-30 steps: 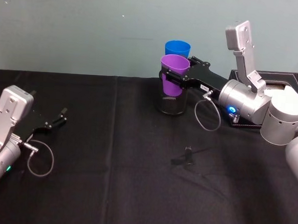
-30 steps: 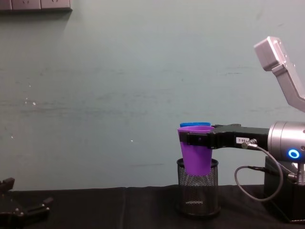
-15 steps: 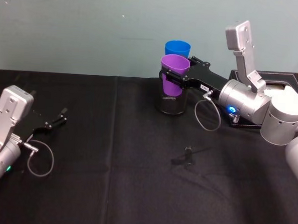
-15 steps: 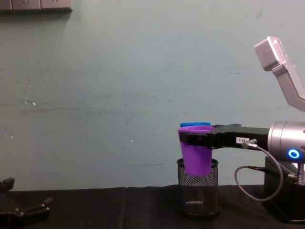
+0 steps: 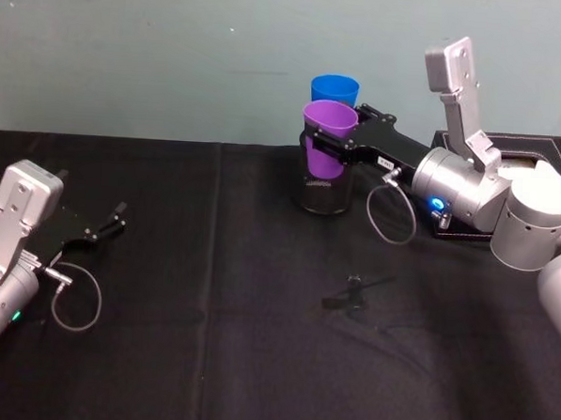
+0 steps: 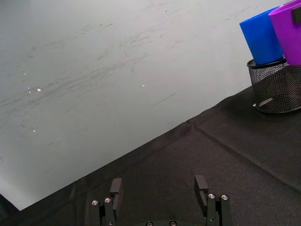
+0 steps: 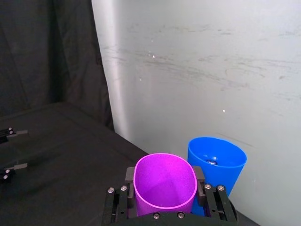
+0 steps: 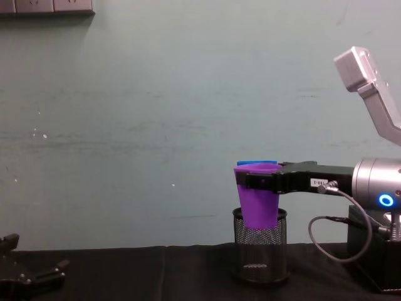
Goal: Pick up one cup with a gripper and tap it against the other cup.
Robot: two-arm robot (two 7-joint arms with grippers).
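Purple cup (image 5: 328, 128): smooth plastic tumbler, tapered, no handle, open mouth up, upright. The right gripper (image 7: 166, 176) is clamped on it just under the rim, black fingers (image 7: 130, 177) flat on both sides. It hangs off the bench (image 5: 254, 359) near the back edge, its base low over the black wire-mesh holder (image 8: 260, 251) (inside the rim or not, can't tell). Blue cup (image 5: 334, 88), same shape and glossy plastic, stands just behind it on the wall side; contact unclear. Bench is matte black cloth. Left gripper (image 6: 159, 183) rests low by the left edge, fingers spread, holding nothing.
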